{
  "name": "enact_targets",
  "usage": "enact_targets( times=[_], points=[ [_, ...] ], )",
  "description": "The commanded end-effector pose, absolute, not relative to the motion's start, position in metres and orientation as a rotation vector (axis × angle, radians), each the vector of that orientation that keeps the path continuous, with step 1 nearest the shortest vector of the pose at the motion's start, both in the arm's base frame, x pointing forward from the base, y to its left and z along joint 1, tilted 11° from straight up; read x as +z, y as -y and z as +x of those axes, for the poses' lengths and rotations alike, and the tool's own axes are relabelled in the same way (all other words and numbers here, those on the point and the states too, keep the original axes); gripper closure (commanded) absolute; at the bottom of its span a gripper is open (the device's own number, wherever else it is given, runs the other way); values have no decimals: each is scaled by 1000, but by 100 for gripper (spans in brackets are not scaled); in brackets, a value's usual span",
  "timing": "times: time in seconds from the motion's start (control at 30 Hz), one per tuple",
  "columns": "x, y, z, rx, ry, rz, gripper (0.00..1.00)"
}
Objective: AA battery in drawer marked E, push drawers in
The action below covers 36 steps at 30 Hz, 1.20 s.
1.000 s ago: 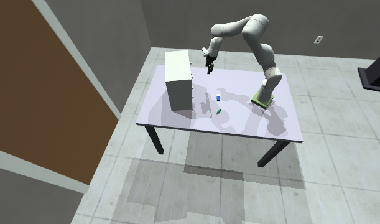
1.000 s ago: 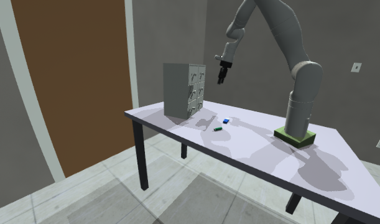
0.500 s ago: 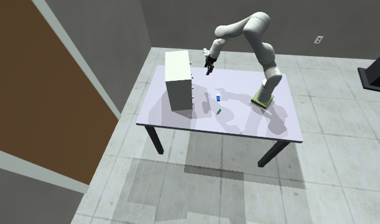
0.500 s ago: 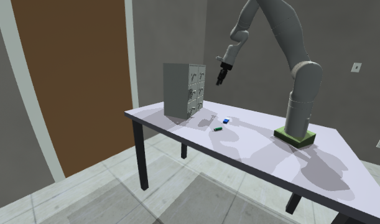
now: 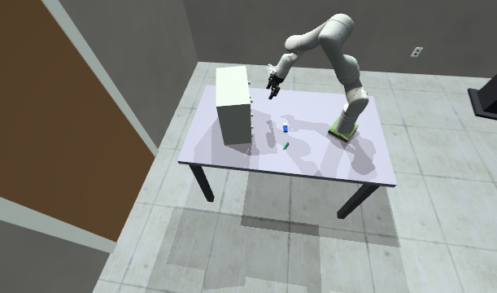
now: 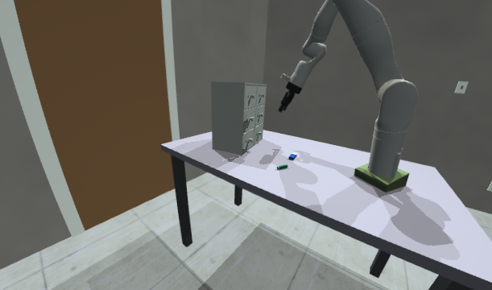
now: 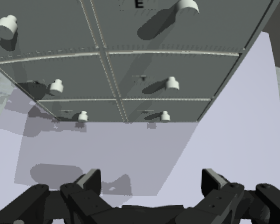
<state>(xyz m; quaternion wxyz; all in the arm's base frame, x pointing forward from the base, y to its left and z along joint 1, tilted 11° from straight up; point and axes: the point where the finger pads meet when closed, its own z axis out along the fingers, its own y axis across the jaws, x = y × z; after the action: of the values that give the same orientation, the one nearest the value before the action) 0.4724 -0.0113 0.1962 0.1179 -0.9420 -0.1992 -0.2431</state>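
The AA battery, a small green cylinder (image 5: 286, 145) (image 6: 282, 167), lies on the table in front of the chest. The small grey chest (image 5: 234, 122) (image 6: 228, 117) stands upright, with two columns of knobbed drawers. All visible drawer fronts look pushed in. The drawer marked E (image 7: 122, 30) (image 6: 261, 92) is in the right column in the wrist view; its label is partly cut off at the top edge. My gripper (image 5: 270, 93) (image 6: 282, 109) (image 7: 151, 180) is open and empty, above the table and in front of the chest, apart from the knobs. The battery is out of the wrist view.
A small blue and white block (image 5: 285, 128) (image 6: 292, 156) lies near the battery, towards the back of the table (image 5: 325, 99) (image 6: 330, 155). Lower drawers with protruding knobs (image 7: 172, 83) (image 7: 56, 86) sit below and beside E. The arm's green base (image 5: 334, 131) (image 6: 370, 177) is at the right.
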Motion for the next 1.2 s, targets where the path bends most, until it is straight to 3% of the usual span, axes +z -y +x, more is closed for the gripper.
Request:
enact_targets(
  times=[0.0, 1.17],
  points=[
    [194, 14, 471, -728, 565, -2750, 0],
    [180, 6, 484, -984, 522, -2637, 0]
  ],
)
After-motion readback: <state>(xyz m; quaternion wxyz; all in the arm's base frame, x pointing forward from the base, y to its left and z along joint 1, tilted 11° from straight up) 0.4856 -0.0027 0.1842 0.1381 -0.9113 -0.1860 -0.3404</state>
